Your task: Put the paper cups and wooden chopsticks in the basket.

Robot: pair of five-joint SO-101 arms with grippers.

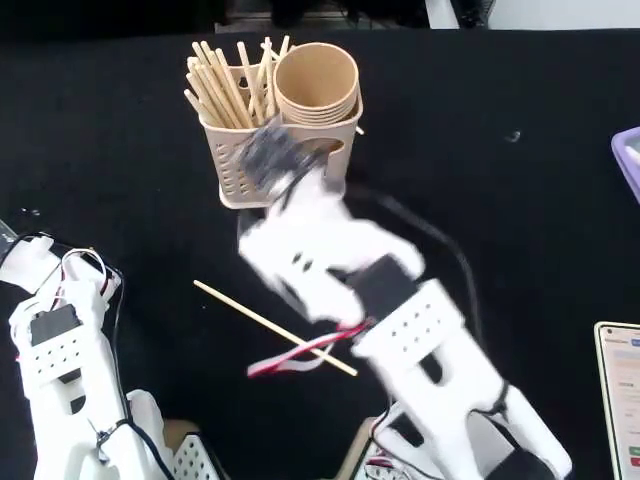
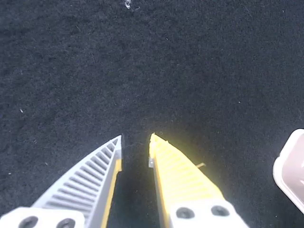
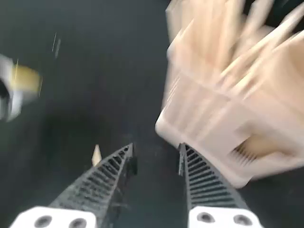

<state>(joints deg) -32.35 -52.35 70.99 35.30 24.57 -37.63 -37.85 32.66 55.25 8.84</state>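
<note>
R gripper is just beside the basket, high above the table, jaws part-open w/ nothing between them. Inside the basket: stacked paper cups next to a bunch of chopsticks — one loose chopstick lies on the tabletop on the arms' side of the basket. L gripper — narrow gap, empty, well apart from the basket.

The left gripper and right gripper each have fingers slightly parted.
</note>
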